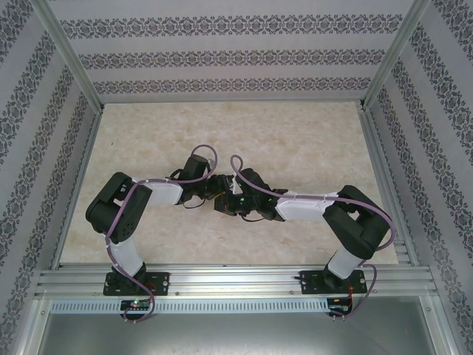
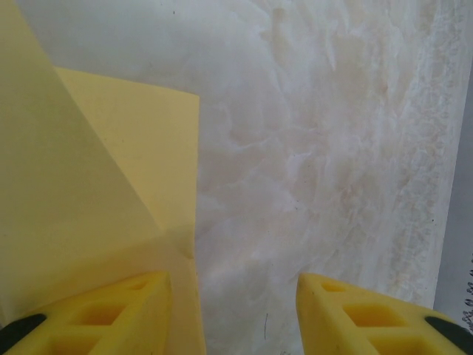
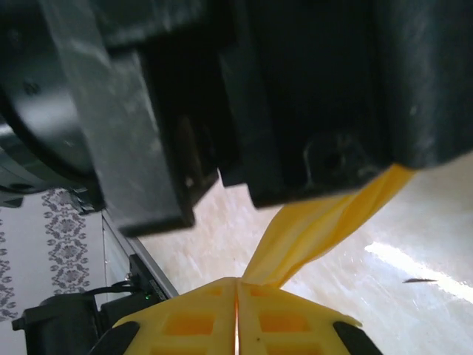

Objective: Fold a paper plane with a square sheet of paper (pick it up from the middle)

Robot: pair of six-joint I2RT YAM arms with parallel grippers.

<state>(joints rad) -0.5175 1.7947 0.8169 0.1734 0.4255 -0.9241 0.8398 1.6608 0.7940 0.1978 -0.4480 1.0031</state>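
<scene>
Mid-fold, seemingly: right hand (image 3: pixel 236 290) pinches the square sheet of paper (image 3: pixel 318 231), which rises toward one o'clock. Left hand (image 2: pixel 233 299) gapes above the tabletop (image 2: pixel 332 148). Next likely needs flattening and creasing.

The square sheet of paper (image 2: pixel 89 185) was thin, matt yellow paper, smooth apart from its creases. The desk (image 2: pixel 332 148) had a pale, marbled, stone-like top with a soft sheen. The fingers (image 2: pixel 111 314) of the left end effector (image 2: pixel 233 288) and of the right end effector (image 3: pixel 236 292) were matt yellow moulded plastic. The frame rails (image 1: pixel 236 281) were bare brushed metal.
</scene>
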